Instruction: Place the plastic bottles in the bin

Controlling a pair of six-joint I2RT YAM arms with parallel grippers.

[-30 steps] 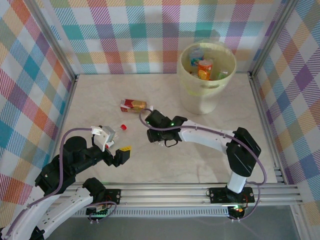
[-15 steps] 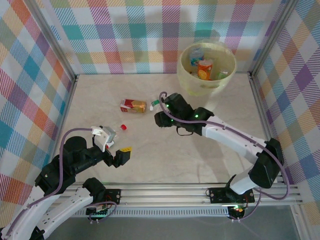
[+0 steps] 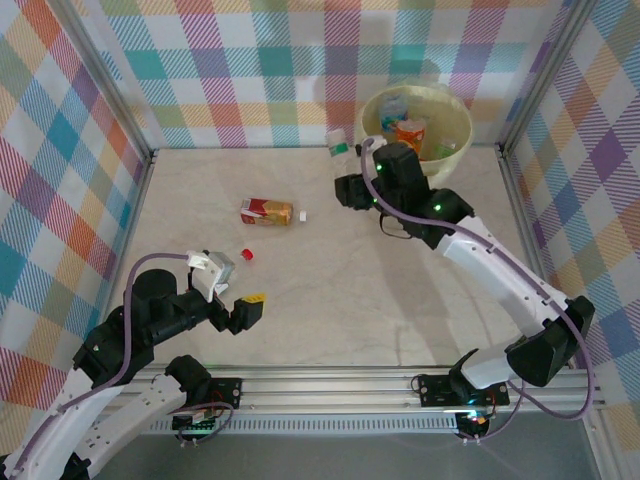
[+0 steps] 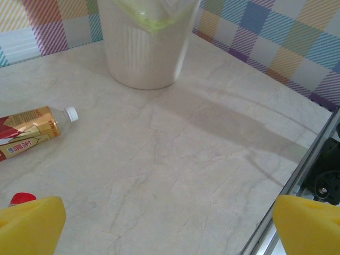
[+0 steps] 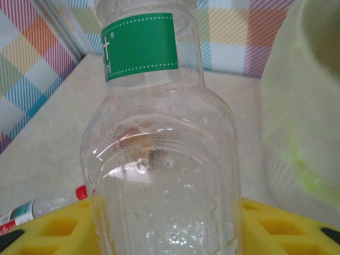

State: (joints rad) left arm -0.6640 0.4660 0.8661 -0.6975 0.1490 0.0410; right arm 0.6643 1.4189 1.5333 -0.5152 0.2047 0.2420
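Note:
My right gripper (image 3: pixel 347 180) is shut on a clear plastic bottle with a green label (image 3: pixel 338 146), held in the air just left of the bin (image 3: pixel 452 112). In the right wrist view this bottle (image 5: pixel 159 159) stands between the yellow fingers (image 5: pixel 281 228), with the pale-yellow bin (image 5: pixel 303 106) close on the right. Several bottles lie inside the bin. An orange-and-red labelled bottle (image 3: pixel 266 211) lies on the table, also seen from the left wrist (image 4: pixel 26 130). My left gripper (image 3: pixel 243 308) hangs open and holds nothing near the front left.
A clear bottle with a red cap (image 3: pixel 247 254) also lies on the table near the orange-and-red labelled bottle, which has a small white cap. Checked walls close the table (image 3: pixel 330 300) on three sides, and an aluminium rail (image 3: pixel 400 378) runs along the front.
The right arm has lifted the green-labelled bottle from the middle of the table and carried it back and right, up beside the bin. The left arm has stayed put.

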